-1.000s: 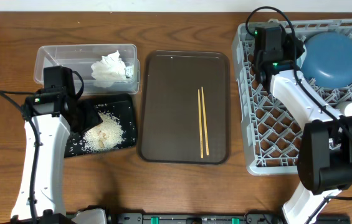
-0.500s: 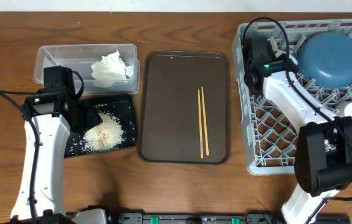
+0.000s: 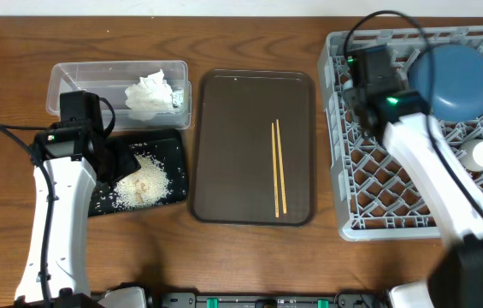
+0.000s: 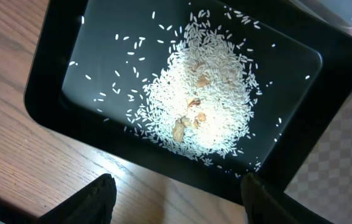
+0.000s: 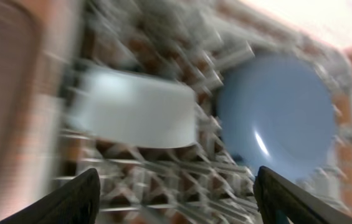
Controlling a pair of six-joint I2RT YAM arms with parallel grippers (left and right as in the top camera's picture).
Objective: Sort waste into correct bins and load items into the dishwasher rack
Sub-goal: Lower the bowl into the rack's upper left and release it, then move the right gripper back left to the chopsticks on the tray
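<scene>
The overhead camera looks straight down on the whole table [image 3: 250, 265]. The left wrist camera looks down, close, on the black tray [image 4: 300, 81] at the left. The right wrist camera, blurred, looks on the rack [image 5: 163, 180] and blue bowl [image 5: 275, 118] at the far right. The overhead view shows these too.

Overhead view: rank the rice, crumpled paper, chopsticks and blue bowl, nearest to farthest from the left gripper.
From the left gripper:
1. Rice, just beside it in the black tray.
2. Crumpled paper, in the clear tub.
3. Chopsticks, on the brown tray, centre.
4. Blue bowl, in the rack, far right.
</scene>
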